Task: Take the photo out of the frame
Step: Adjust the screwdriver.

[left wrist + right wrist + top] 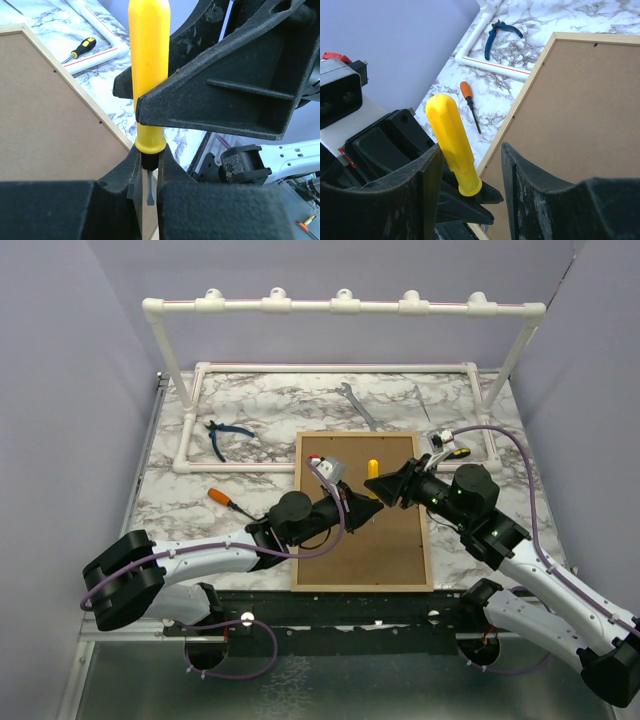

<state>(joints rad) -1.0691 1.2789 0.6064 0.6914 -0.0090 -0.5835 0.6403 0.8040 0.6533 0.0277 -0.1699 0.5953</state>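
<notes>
The frame [385, 550] lies face down on the marble table, its brown fibreboard back [580, 100] facing up. The photo is hidden underneath. My left gripper [148, 165] is shut on the black collar of a yellow-handled screwdriver [147, 75], which it holds upright over the frame's upper part [373, 469]. My right gripper [471, 150] is open with its jaws on either side of the yellow handle [451, 140]. One finger is close against the handle and the other stands clear of it. The two grippers [378, 495] meet tip to tip above the frame.
An orange-handled screwdriver [225, 500] and blue pliers [228, 435] lie left of the frame. A wrench [358, 405] lies behind it and a black-and-yellow screwdriver [450, 450] lies to its right. A white PVC pipe rack [340, 306] spans the back of the table.
</notes>
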